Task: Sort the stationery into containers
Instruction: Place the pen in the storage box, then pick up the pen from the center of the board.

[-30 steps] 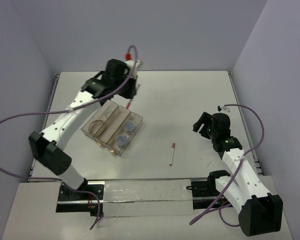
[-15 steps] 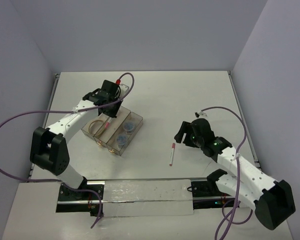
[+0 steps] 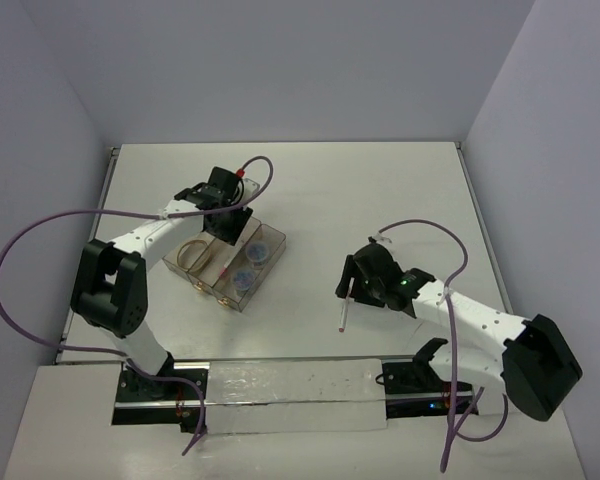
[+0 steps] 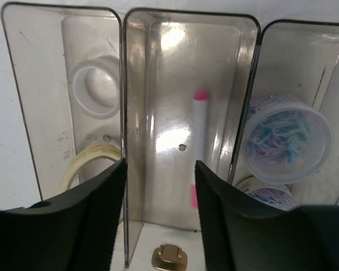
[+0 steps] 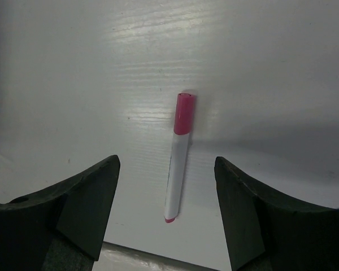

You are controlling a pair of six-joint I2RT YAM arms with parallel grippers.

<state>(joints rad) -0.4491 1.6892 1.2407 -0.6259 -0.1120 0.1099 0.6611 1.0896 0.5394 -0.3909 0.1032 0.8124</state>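
The step in hand looks to be picking up the last loose pen [image 5: 177, 161], thin and white with its red cap toward 12 o'clock, lying flat on the table [image 5: 271, 56] beneath the right gripper [image 5: 166, 169], whose jaws stand spread and empty. Next that gripper should drop, pinch the slim barrel, and carry it toward 9 o'clock to the tray [image 4: 158, 84], where the left gripper [image 4: 160, 169] hangs unclenched above the other pen [image 4: 199, 141].

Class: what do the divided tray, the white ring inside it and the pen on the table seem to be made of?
Tray: clear brownish plastic, glossy; see-through walls with bright glare. Ring: likely translucent tape, going by its milky sheen. Pen: probably smooth plastic, with a white barrel and pink cap.
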